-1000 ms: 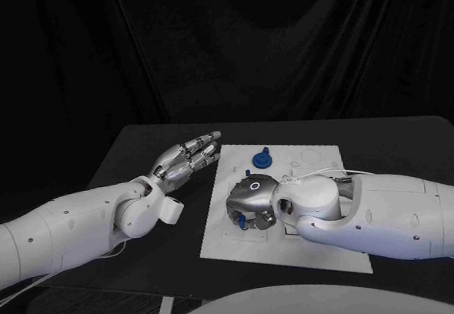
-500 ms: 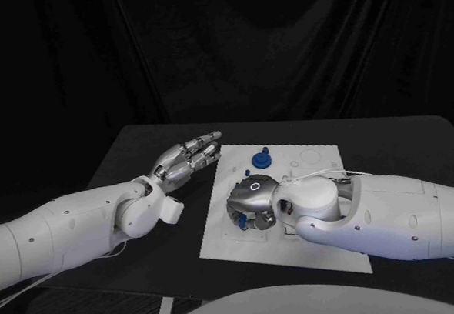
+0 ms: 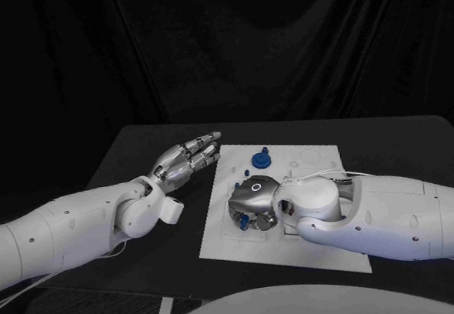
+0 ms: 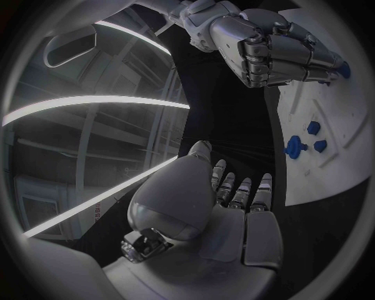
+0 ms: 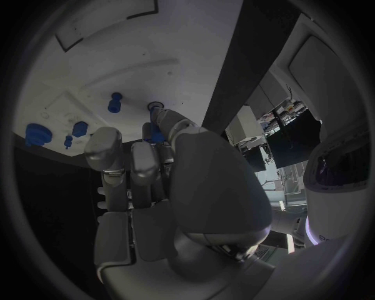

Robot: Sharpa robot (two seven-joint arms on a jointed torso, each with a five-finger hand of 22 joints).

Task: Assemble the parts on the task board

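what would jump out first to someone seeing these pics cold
The silver many-fingered right hand curled down over the middle of the white rectangular task board, pinching a small blue peg. Next, the silver left hand, fingers straight and holding nothing, at the board's left edge, and the blue round-headed part standing at the board's far end.

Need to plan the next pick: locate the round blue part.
In the head view, the round blue part stands on the task board at its far end, beyond the right hand.

My arms (image 3: pixel 58 236) were smooth white shells dotted with small screws; my hands (image 3: pixel 186 160) were silver, segmented metal, one bearing a glowing ring.
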